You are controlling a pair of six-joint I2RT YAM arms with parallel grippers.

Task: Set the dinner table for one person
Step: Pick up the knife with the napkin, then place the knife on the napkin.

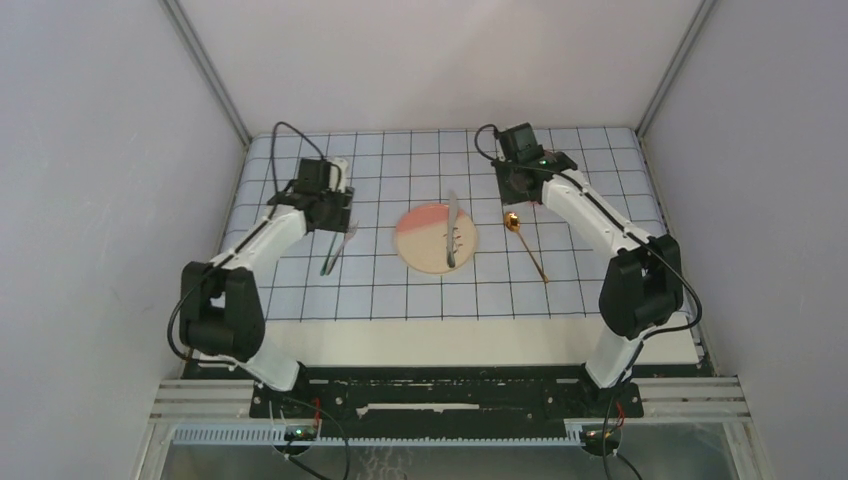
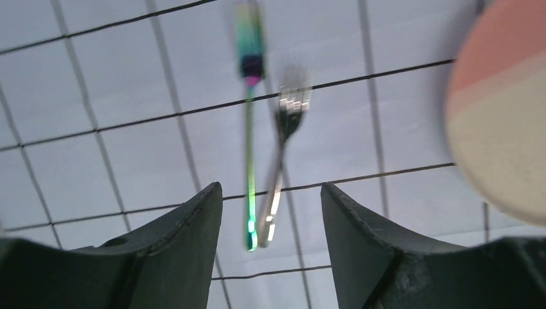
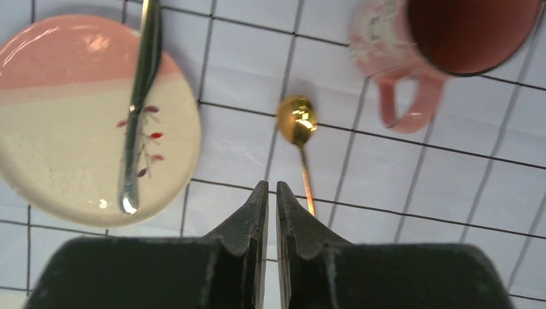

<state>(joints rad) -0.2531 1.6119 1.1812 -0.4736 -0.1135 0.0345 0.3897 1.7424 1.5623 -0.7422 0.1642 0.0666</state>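
Steel knife is laid 12-to-6 on the plate, 8 o'clock from the right gripper, barely cracked open, empty. Left gripper is part open, empty, over the fork. Dinner table is seen bare at 6 o'clock.

The plate is cut off by the right edge and the fork is blurred; the mug is cropped at the top.

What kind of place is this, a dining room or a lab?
Probably a robot test booth, not a home: plain grey walls box in the table, two robot arms are bolted at its near edge, and a gridded cloth lies on it.
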